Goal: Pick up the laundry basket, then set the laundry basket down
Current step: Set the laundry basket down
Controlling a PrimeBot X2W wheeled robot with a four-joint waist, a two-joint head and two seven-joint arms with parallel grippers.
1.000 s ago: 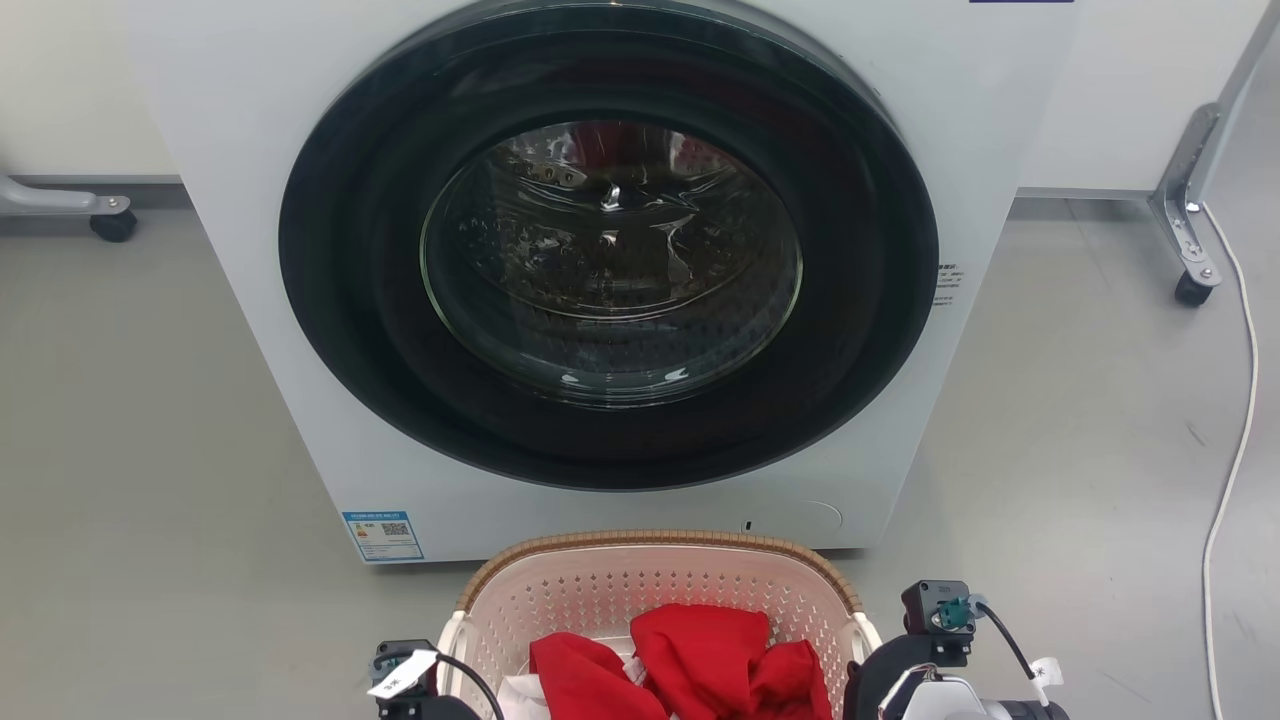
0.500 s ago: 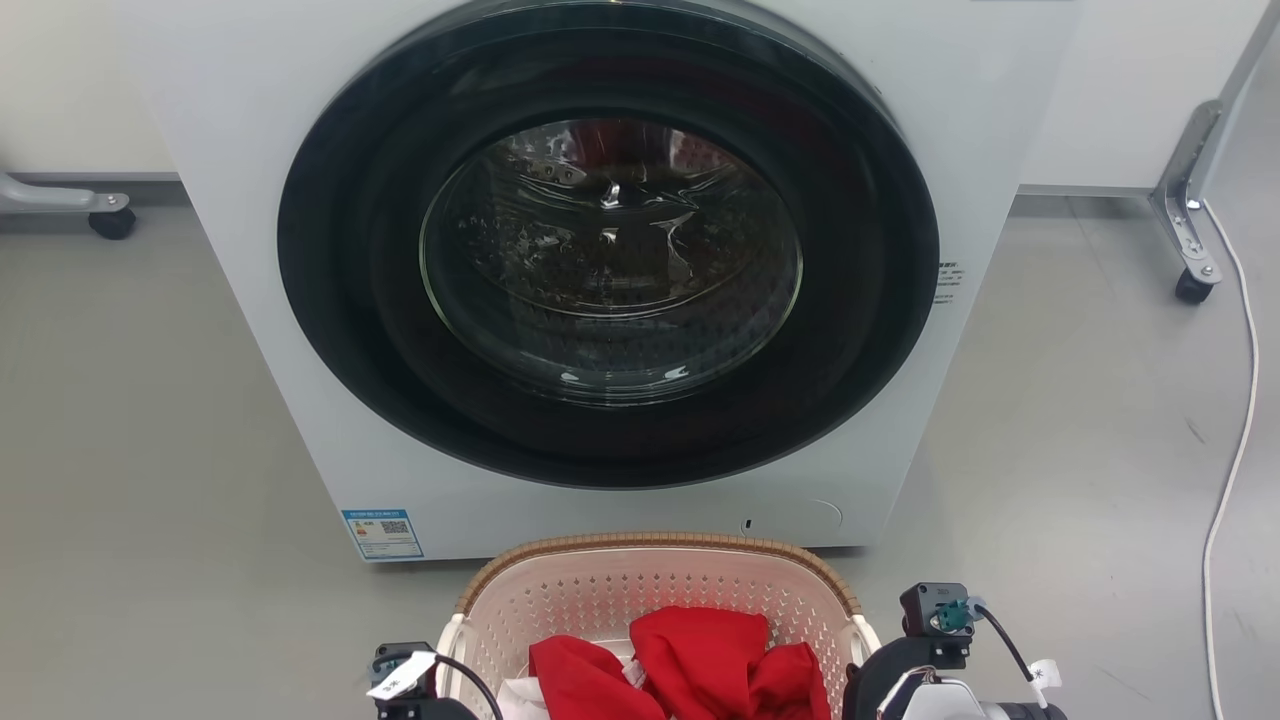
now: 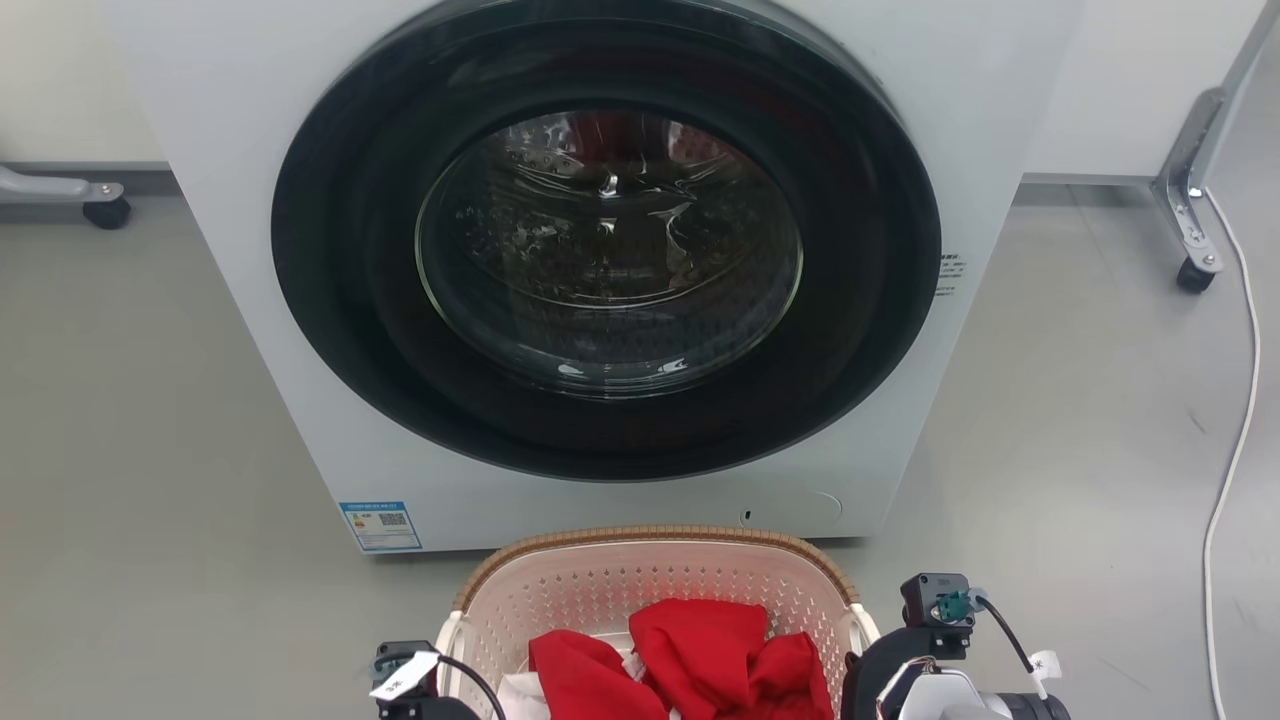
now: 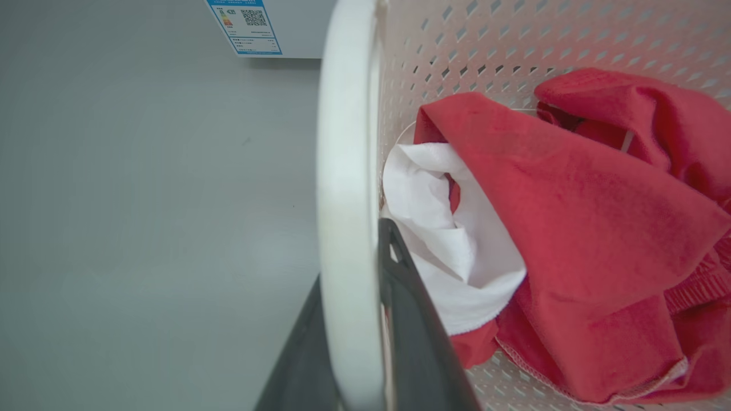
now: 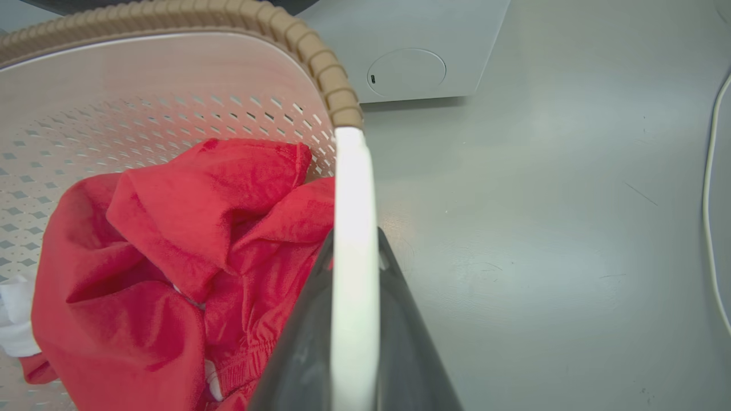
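Observation:
The laundry basket (image 3: 650, 585) is cream with perforated walls and a brown woven rim, and it sits low at the centre of the head view, just in front of the washer. It holds red clothes (image 3: 700, 650) and a white cloth (image 4: 440, 228). My left gripper (image 4: 351, 257) is shut on the basket's left white handle (image 4: 345, 142), one dark finger on each side. My right gripper (image 5: 354, 240) is shut the same way on the right white handle (image 5: 354, 188). Both wrists (image 3: 405, 685) (image 3: 935, 660) flank the basket. Whether its base touches the floor is hidden.
A white front-loading washer (image 3: 250, 300) with its round dark door (image 3: 600, 250) shut stands right behind the basket. Grey floor spreads to both sides. A white cable (image 3: 1240, 400) runs along the right, and caster legs (image 3: 1195, 270) (image 3: 105, 210) stand at the back corners.
The whole head view has shifted slightly, with washer and floor sliding up a little, so the camera moved. Both grippers keep the same hold on the handles.

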